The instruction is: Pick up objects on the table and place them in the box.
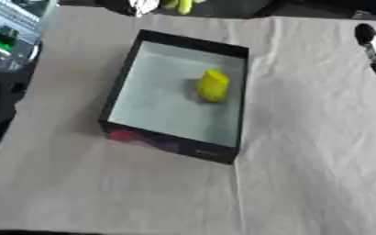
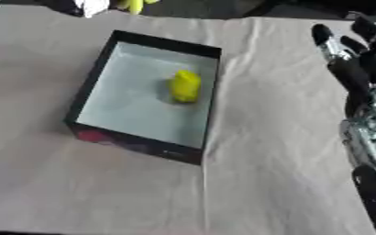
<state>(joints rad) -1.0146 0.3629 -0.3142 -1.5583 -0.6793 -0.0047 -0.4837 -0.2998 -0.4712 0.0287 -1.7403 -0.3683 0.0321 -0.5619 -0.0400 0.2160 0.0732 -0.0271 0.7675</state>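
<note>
Inside the box [image 2: 85, 94], the yellow object [image 2: 185, 86] lies well apart from the right hand's [image 2: 360, 78] straight, spread fingers [image 2: 323, 39].

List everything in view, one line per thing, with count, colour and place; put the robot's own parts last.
box: one, black walls with a pale floor, open on top, middle of the table.
yellow object: one, yellow, inside the box on its floor, nearer the right wall.
cloth: one, beige, creased, covering the table under the box.
yellow thing: one, too unclear to name, in the left hand at the far edge above the box.
left arm: one, grey with a green patch, far left corner.
right hand: one, black and silver, at the right edge, fingers straight and pointing away, holding nothing.
left hand: partly in view at the far edge, holding a yellow thing.
</note>
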